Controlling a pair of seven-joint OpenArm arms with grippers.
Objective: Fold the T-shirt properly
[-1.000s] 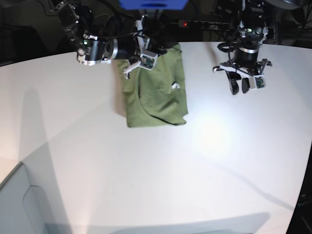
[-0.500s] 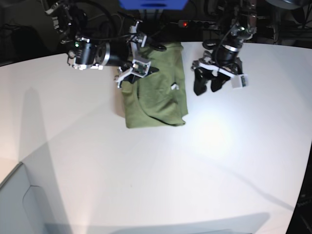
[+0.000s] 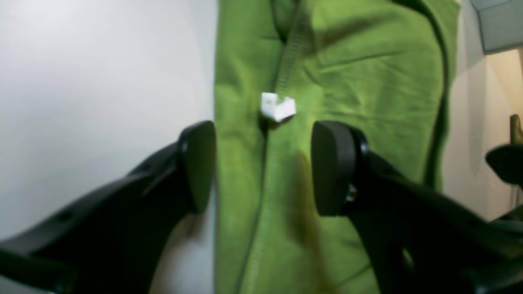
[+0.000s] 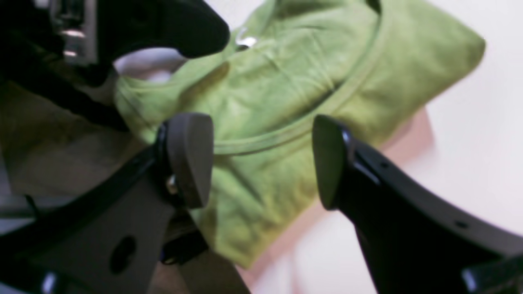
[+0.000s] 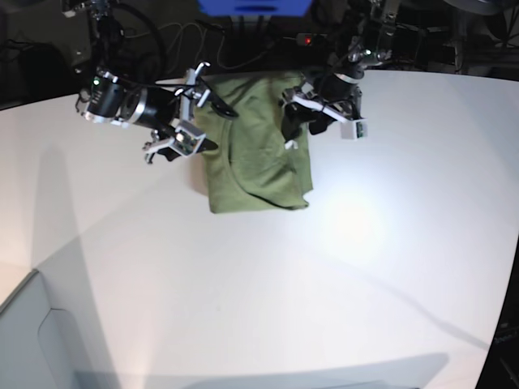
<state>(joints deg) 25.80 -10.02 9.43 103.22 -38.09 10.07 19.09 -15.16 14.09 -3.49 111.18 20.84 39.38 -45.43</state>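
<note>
The T-shirt (image 5: 258, 146) lies on the white table (image 5: 268, 292) toward 12 o'clock in the base view, folded into a tall narrow block with its long sides running from 12 to 6 o'clock and its near end bunched into soft wrinkles. The left gripper (image 5: 306, 121) hangs at the shirt's 3 o'clock edge, near the far end; in the left wrist view its fingers (image 3: 333, 167) stand spread apart, one over the bare table and the other over the cloth, with nothing between them. A ribbed seam runs up the fabric there, and a small white tag (image 3: 278, 107) sits on the seam just beyond the fingertips. The right gripper (image 5: 203, 113) hangs at the shirt's 9 o'clock edge, also near the far end. In the right wrist view its fingers (image 4: 190, 157) are likewise spread wide above the cloth, gripping nothing, and a curved hem crosses the fabric between them. The two grippers sit on opposite sides of the shirt.
</note>
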